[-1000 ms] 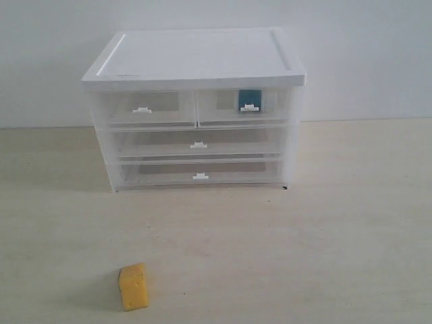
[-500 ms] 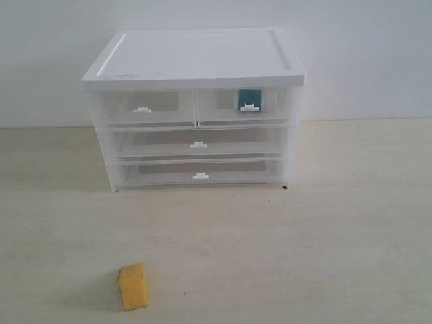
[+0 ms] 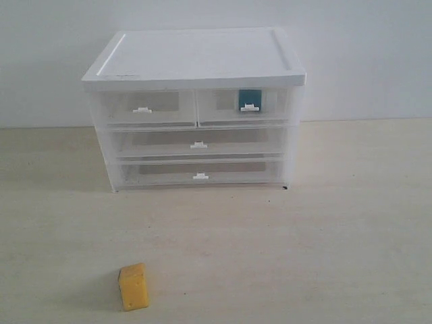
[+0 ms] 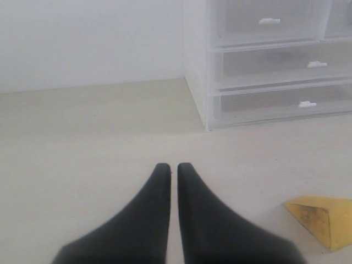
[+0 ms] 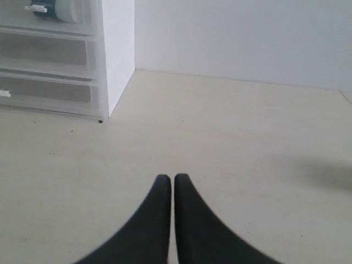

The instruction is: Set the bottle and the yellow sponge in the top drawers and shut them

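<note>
- A white-topped cabinet (image 3: 196, 57) is seen in the upper centre of the exterior frame, set on the pale table (image 3: 337, 236) against a white wall (image 3: 364, 54).
- The top-left drawer (image 3: 145, 108) and top-right drawer (image 3: 246, 106) are both pushed in flush, as are the two full-width drawers (image 3: 196, 144) below them.
- The bottle (image 3: 249, 98) is seen inside the top-right drawer; its teal label shows through the translucent front, just behind the white handle tab. The same bottle (image 5: 60, 10) is partly caught in the right wrist view, still behind the drawer front.
- The yellow sponge (image 3: 133, 287) is left on the table at the lower left of the exterior frame, well apart from the cabinet and out in front of its left side. It stands upright, with nothing between it and the drawers.
- In the left wrist view a corner of the sponge (image 4: 322, 217) is seen near the left gripper (image 4: 172, 168) but not touched by it.
- The left gripper's jaws are closed, tips almost meeting; nothing is held.
- The right gripper (image 5: 168, 179) is also closed on nothing, over bare table, with the cabinet's right corner ahead of it.
- Neither gripper is caught in the exterior view.
</note>
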### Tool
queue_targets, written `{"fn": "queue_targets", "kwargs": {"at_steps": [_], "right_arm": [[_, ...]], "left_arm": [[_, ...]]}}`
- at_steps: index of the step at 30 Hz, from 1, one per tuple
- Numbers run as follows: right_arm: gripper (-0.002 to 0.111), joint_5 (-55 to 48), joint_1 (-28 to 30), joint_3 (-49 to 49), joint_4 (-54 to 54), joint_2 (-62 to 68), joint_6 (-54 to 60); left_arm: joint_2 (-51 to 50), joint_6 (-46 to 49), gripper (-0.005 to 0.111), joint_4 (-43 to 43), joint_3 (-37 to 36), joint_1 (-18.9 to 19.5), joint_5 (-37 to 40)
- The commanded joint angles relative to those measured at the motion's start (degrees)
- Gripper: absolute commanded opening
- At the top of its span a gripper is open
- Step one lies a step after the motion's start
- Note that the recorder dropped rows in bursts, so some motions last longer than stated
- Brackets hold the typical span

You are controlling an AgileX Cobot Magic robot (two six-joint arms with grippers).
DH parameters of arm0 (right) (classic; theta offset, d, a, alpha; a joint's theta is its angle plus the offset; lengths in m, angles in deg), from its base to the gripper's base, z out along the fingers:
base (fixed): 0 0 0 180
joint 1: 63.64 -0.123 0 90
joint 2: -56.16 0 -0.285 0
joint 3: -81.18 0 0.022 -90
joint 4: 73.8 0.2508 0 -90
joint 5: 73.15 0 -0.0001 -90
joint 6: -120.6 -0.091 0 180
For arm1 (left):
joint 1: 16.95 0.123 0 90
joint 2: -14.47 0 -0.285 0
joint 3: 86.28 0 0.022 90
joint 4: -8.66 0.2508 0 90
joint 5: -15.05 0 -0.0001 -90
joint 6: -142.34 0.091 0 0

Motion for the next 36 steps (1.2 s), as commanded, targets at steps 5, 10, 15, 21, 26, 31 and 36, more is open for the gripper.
{"fn": "queue_targets", "kwargs": {"at_steps": [5, 10, 15, 21, 26, 31, 36], "right_arm": [[0.0, -0.9, 0.2, 0.2, 8.3, -0.2, 7.6], [0.0, -1.1, 0.2, 0.2, 5.7, -0.2, 2.5], [0.0, -1.7, 0.2, 0.2, 5.5, -0.2, 2.2], [0.0, -1.7, 0.2, 0.2, 5.5, -0.2, 2.0], [0.0, -1.8, 0.2, 0.2, 5.7, -0.2, 2.0], [0.0, -1.8, 0.2, 0.2, 5.7, -0.2, 1.9], [0.0, -1.8, 0.2, 0.2, 5.7, -0.2, 1.7]], "left_arm": [[0.2, -0.4, 0.004, -0.4, -0.2, -0.3, -0.1], [0.2, -0.4, 0.004, -0.4, -0.2, -0.3, -0.1], [0.2, -0.4, 0.004, -0.4, -0.2, -0.3, -0.1], [0.2, -0.4, 0.004, -0.4, -0.2, -0.3, -0.1], [0.2, -0.4, 0.004, -0.4, -0.2, -0.3, -0.1], [0.2, -0.4, 0.004, -0.4, -0.2, -0.3, -0.1], [0.2, 2.4, 0.004, 1.9, -0.2, -0.3, -2.4]]}}
